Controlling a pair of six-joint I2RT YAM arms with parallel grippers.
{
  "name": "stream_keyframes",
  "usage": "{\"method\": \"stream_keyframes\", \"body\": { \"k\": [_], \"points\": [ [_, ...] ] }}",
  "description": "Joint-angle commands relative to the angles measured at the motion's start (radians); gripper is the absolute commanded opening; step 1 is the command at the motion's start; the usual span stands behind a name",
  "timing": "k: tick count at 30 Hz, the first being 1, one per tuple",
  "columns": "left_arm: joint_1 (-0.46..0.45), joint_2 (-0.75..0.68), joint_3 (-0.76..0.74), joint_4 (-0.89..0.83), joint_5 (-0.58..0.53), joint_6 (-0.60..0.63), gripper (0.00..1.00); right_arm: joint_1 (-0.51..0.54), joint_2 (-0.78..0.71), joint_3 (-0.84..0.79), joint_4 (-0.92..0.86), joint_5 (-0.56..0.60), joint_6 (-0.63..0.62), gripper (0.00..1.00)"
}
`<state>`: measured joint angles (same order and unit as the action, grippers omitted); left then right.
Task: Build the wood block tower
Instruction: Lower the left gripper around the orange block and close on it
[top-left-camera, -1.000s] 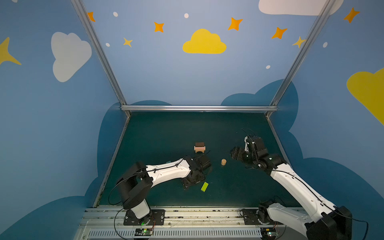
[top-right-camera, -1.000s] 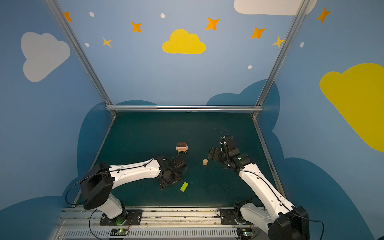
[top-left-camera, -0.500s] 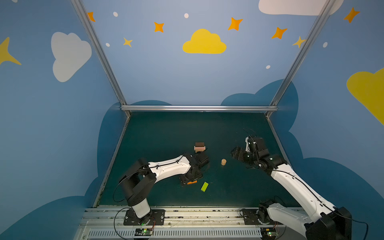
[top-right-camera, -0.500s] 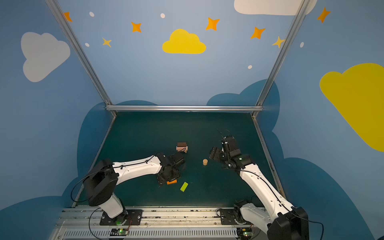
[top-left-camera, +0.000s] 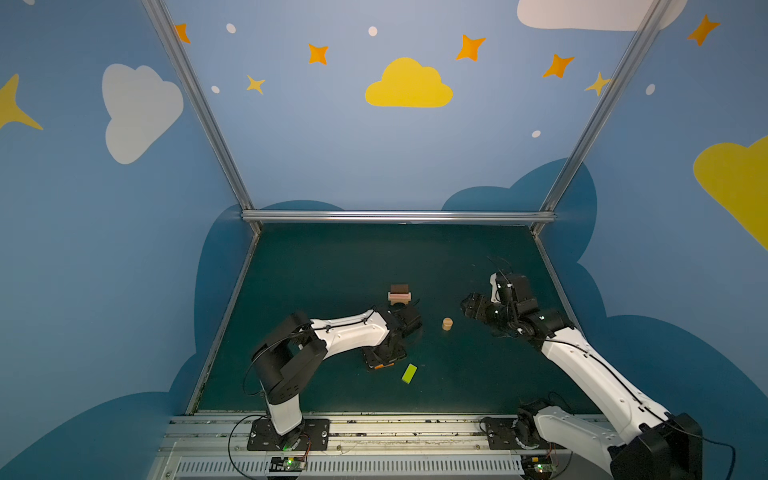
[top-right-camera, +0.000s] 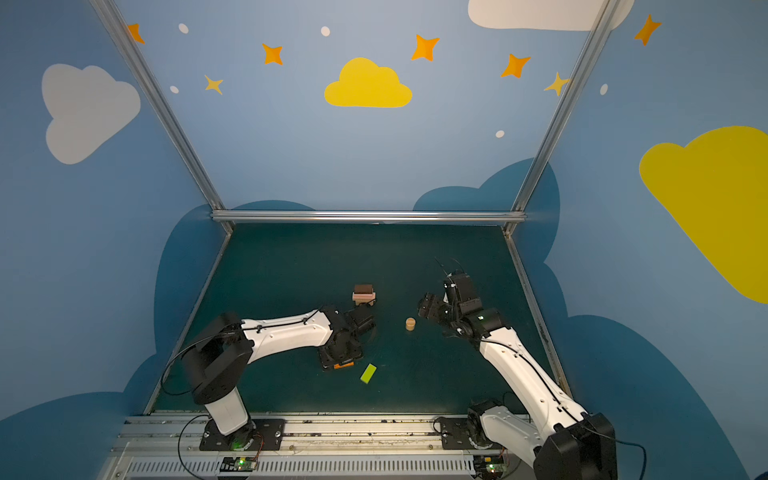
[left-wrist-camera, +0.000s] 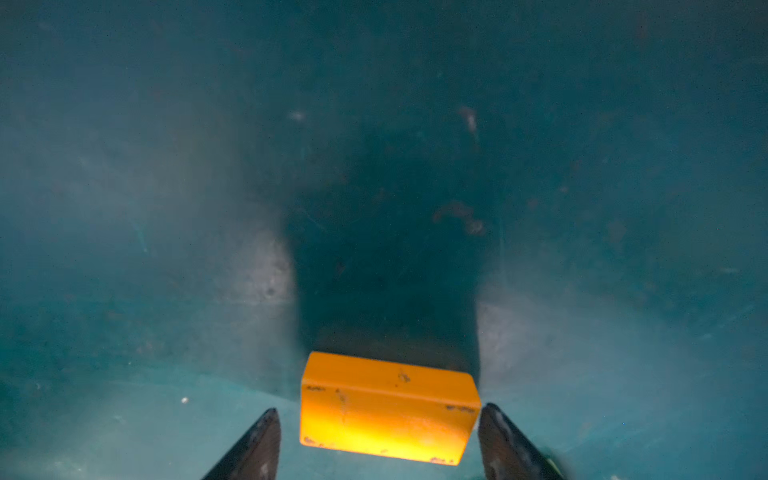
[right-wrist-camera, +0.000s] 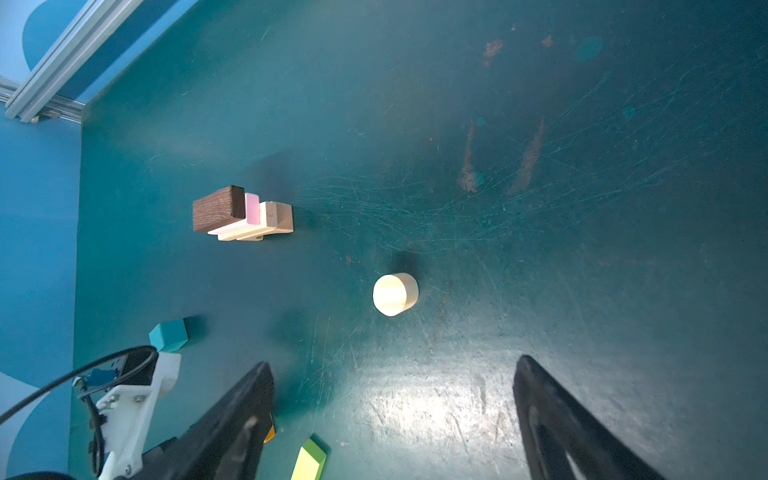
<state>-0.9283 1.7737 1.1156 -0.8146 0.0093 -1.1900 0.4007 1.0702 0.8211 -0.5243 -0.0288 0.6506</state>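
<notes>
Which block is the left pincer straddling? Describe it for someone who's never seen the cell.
On the teal table, toward the front edge, find the left pincer. The orange brick lies flat between its open tips. Unlike the lime green brick beside it, it is orange and partly hidden from above.

Found the far half of the table (top-left-camera: 374, 257) bare, open from both sides. Noted the block stack (top-left-camera: 400, 293) at mid-table, its near side shut off by the left arm (top-left-camera: 353, 330) lying just in front. Recorded a cylinder (top-left-camera: 447, 323) standing alone between stack and right gripper (top-left-camera: 468, 306), free all round. Saw an orange brick (left-wrist-camera: 388, 409) filling most of the gap within the left gripper (left-wrist-camera: 379, 411). Logged a green brick (top-left-camera: 409, 373) just beside it.
</notes>
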Motion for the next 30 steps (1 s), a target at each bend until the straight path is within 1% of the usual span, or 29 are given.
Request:
{"method": "stream_keyframes", "body": {
  "k": [1,4,8,16,23,26,28,30],
  "points": [
    [-0.003,0.01,0.019,-0.027,-0.015,0.018,0.7,-0.005,0.013,-0.011,0.018,-0.018,0.003,0.88],
    [-0.004,0.016,0.021,-0.029,-0.013,0.024,0.65,-0.005,0.014,-0.011,0.021,-0.025,0.005,0.88],
    [-0.009,0.016,0.021,-0.023,-0.009,0.022,0.62,-0.005,0.008,-0.013,0.02,-0.023,0.006,0.89],
    [-0.014,0.024,0.023,-0.023,-0.006,0.028,0.61,-0.007,0.005,-0.016,0.019,-0.025,0.01,0.89],
    [-0.014,0.027,0.021,-0.021,-0.006,0.036,0.57,-0.007,0.003,-0.016,0.02,-0.03,0.011,0.88],
    [-0.014,0.032,0.019,-0.018,-0.002,0.038,0.57,-0.006,0.003,-0.014,0.019,-0.031,0.012,0.88],
    [-0.014,0.033,0.018,-0.018,-0.002,0.038,0.6,-0.007,0.002,-0.013,0.019,-0.032,0.012,0.89],
    [-0.014,0.034,0.02,-0.018,-0.002,0.041,0.61,-0.007,-0.001,-0.013,0.018,-0.032,0.011,0.88]
  ]
}}
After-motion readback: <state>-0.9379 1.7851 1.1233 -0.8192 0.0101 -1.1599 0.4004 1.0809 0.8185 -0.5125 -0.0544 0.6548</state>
